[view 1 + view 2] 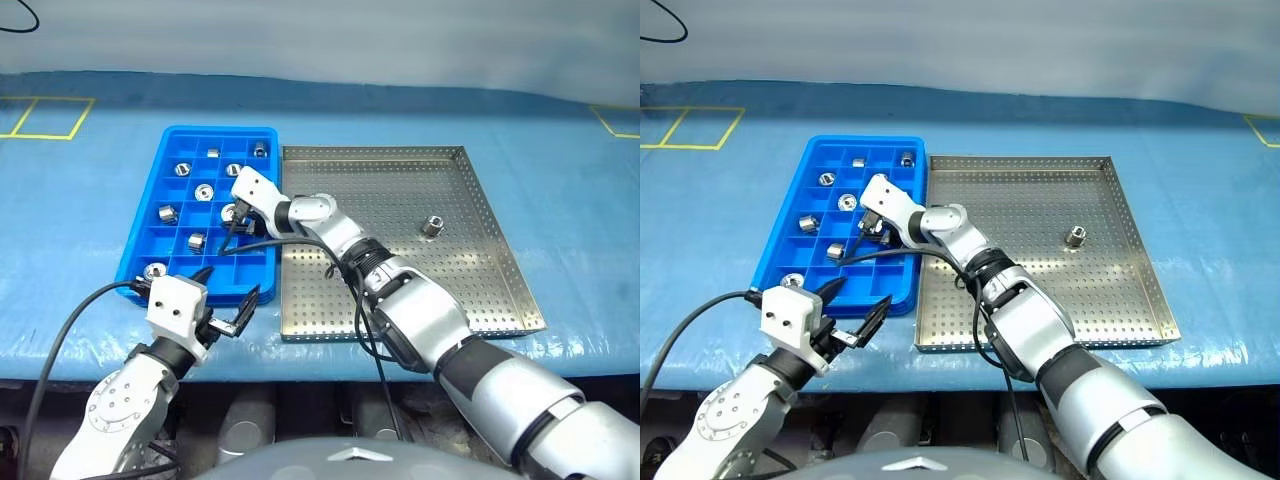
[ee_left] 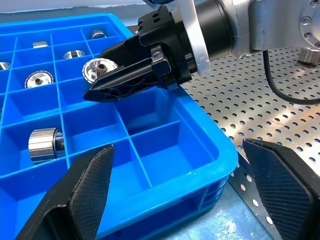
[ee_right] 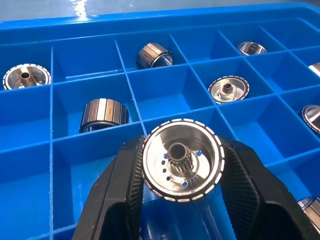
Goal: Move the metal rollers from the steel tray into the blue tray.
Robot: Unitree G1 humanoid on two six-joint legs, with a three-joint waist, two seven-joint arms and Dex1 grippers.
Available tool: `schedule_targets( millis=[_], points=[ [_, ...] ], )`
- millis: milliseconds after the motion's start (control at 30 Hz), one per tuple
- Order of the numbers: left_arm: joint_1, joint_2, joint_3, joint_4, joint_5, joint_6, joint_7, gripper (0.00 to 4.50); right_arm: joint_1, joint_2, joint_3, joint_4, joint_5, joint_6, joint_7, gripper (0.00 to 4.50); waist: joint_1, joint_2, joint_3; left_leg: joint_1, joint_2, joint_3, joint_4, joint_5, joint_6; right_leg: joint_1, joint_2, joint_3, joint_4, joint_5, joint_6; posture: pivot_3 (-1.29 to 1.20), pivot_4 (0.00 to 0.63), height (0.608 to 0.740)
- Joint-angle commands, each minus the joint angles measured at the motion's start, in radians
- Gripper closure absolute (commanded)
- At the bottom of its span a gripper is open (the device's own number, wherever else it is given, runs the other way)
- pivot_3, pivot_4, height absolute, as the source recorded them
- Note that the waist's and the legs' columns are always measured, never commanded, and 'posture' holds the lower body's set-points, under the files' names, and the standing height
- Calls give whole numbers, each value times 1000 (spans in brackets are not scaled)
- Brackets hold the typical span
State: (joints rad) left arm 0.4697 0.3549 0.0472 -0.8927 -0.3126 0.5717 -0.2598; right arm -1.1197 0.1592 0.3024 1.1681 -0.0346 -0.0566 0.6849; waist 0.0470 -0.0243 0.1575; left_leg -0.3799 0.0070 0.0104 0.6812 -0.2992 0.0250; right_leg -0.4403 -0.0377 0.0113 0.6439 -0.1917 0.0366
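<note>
Nearest, the left hand [image 1: 228,301] sits low by the near edge of the blue tray [image 1: 148,218], fingers spread wide w/ nothing in them. Next, the right arm reaches across from the steel tray [image 1: 500,270] side & the right hand [image 3: 181,187] hangs over the blue tray's middle boxes, squeezing one roller [image 3: 182,166] between its two black fingers. That roller is round & shiny silver, w/ a little toothed hole in the middle & tiny marks round its rim. More rollers [image 3: 104,113] lie in other boxes, one per box, some standing, some on their sides. Farther off, one lone roller [image 1: 432,226] stands on the steel tray's holey floor. Both trays sit side by side on the blue desk [image 1: 560,180].
</note>
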Motion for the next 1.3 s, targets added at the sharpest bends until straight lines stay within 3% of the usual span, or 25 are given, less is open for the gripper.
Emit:
schedule_targets(
  millis=[33, 633, 1167, 1200, 1300],
  points=[
    [24, -17, -9, -63, 17, -36, 22, 0, -63, 106, -24, 7, -5, -32, -2, 2683, 3, 1, 0, 0, 0, -1, 0, 0, -1, 0, 0, 0, 0, 0, 0, 353, 150, 740],
    [188, -98, -68, -87, 92, -148, 94, 0, -124, 104, -40, 73, -44, -53, -3, 2683, 78, 5, 4, 0, 1, -8, -1, 2, -3, 2, 9, -2, 0, -6, -10, 473, 150, 740],
    [166, -80, -52, -84, 79, -132, 81, 0, -140, 72, -107, 117, -56, -1, -52, 2683, 86, 6, 5, -1, 1, -8, -2, 2, -4, 2, 11, -3, 0, -6, -10, 452, 150, 740],
    [168, -79, -50, -84, 79, -132, 81, 0, -140, 72, -110, 118, -57, 4, -54, 1955, 86, 6, 5, -1, 1, -9, -1, 2, -4, 2, 11, -3, 0, -7, -10, 452, 150, 740],
    [166, -75, -45, -85, 76, -130, 81, 0, -136, 74, -117, 114, -61, -9, -66, 1029, 86, 6, 5, -1, 1, -9, -1, 2, -4, 2, 11, -3, 0, -7, -10, 447, 150, 740]
  ],
)
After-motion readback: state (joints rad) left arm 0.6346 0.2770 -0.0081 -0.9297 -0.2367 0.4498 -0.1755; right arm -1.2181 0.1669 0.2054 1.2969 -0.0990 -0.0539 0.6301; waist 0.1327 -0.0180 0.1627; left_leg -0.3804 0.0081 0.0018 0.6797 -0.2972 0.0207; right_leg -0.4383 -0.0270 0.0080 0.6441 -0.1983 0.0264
